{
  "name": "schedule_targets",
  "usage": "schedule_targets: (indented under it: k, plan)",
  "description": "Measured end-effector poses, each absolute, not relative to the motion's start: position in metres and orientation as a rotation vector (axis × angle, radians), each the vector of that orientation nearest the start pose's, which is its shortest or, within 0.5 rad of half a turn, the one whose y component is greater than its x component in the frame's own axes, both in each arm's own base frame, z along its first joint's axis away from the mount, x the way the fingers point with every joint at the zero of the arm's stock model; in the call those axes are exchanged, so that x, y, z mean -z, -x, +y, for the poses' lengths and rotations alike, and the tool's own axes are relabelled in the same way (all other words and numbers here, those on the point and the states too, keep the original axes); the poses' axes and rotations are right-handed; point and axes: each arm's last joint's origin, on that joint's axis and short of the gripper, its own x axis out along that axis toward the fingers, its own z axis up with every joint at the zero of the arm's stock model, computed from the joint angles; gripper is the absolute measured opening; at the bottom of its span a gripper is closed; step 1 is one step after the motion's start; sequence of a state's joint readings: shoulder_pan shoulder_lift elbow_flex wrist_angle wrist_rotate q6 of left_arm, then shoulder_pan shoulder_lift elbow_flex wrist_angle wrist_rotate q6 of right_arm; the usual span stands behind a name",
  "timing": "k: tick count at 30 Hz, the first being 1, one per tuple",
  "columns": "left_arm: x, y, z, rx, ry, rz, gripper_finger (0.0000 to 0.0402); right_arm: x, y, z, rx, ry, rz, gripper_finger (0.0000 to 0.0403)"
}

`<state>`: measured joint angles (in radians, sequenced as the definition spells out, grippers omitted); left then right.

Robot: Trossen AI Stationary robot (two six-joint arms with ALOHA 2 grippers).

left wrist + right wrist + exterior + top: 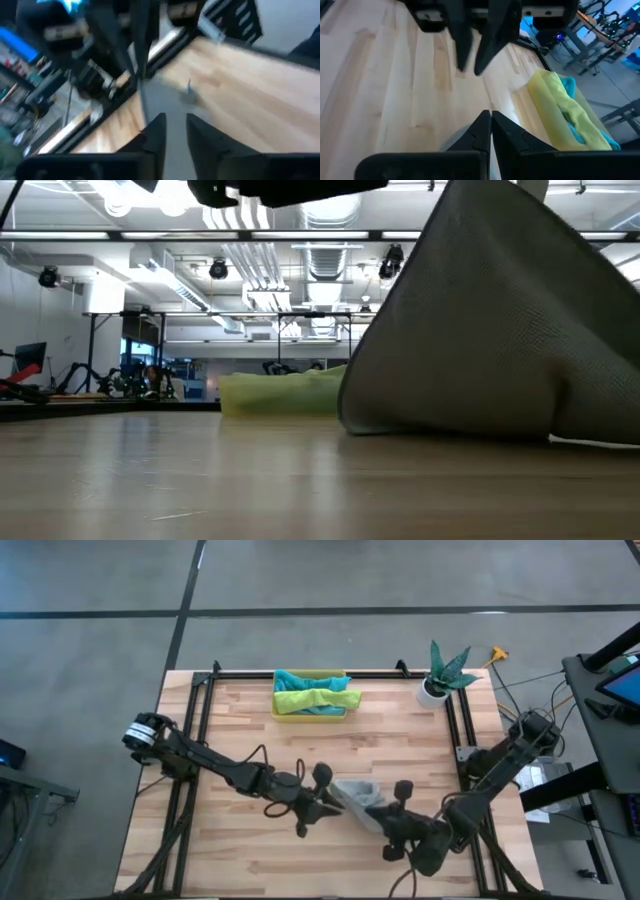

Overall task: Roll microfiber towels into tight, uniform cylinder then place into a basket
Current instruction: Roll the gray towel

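My left gripper (335, 804) sits near the middle of the table (240, 725), at the near-left edge of the grey towel (358, 793); in its wrist view the two fingers (156, 131) stand a small gap apart with grey cloth showing in and past that gap, so the jaws are slightly parted and I cannot tell whether they grip the cloth. My right gripper (378, 808) is just across from it, on the other side of the same towel, tips pointing at the left one; its fingers (481, 126) are pressed together, clenched, with a sliver of grey cloth at their base, and I cannot tell for sure that the cloth is pinched between them. The grey towel lies between both grippers, bunched and raised; in the low view it stands as a tall grey tent (490, 320) with its lower edge on the wood. The basket (282, 711) is well ahead of both grippers, at the far edge of the table, centred. It holds the lime green towel (318, 700) draped over teal cloth (295, 680). Seen from the right wrist, the left gripper's fingers (461, 40) hang just ahead, with the basket's green and teal contents beyond to one side. A potted plant (443, 672) stands at the far right corner, apart from the basket.
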<state>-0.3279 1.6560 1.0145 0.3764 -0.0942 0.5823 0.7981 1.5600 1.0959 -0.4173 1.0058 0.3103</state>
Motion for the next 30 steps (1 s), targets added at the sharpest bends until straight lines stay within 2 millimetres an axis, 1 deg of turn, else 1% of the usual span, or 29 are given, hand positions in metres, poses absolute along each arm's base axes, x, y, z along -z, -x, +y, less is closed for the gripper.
schedule_targets:
  k: [3, 8, 11, 13, 15, 19, 26, 30]
  plan:
    - [-0.239, -0.358, -0.120, 0.331, -0.622, 0.151, 0.0104, -0.242, -0.239, 0.205, 0.281, 0.412, 0.520, 0.0009]
    - [-0.233, -0.374, -0.121, 0.310, -0.620, 0.137, 0.0183, -0.243, -0.240, 0.205, 0.279, 0.413, 0.522, 0.0009]
    - [-0.234, -0.382, -0.120, 0.297, -0.619, 0.127, 0.0217, -0.245, -0.241, 0.206, 0.268, 0.399, 0.518, 0.0009]
    - [-0.235, -0.385, -0.120, 0.294, -0.618, 0.120, 0.0233, -0.245, -0.241, 0.206, 0.267, 0.400, 0.521, 0.0009]
    - [-0.236, -0.388, -0.121, 0.285, -0.613, 0.089, 0.0242, -0.244, -0.241, 0.206, 0.259, 0.399, 0.526, 0.0009]
    - [-0.242, -0.389, -0.121, 0.268, -0.602, 0.030, 0.0245, -0.242, -0.241, 0.206, 0.222, 0.388, 0.548, 0.0009]
    - [-0.241, -0.388, -0.121, 0.271, -0.597, 0.039, 0.0245, -0.242, -0.241, 0.206, 0.221, 0.391, 0.545, 0.0009]
    - [-0.242, -0.389, -0.118, 0.269, -0.485, 0.054, 0.0244, -0.242, -0.241, 0.207, 0.220, 0.391, 0.545, 0.0009]
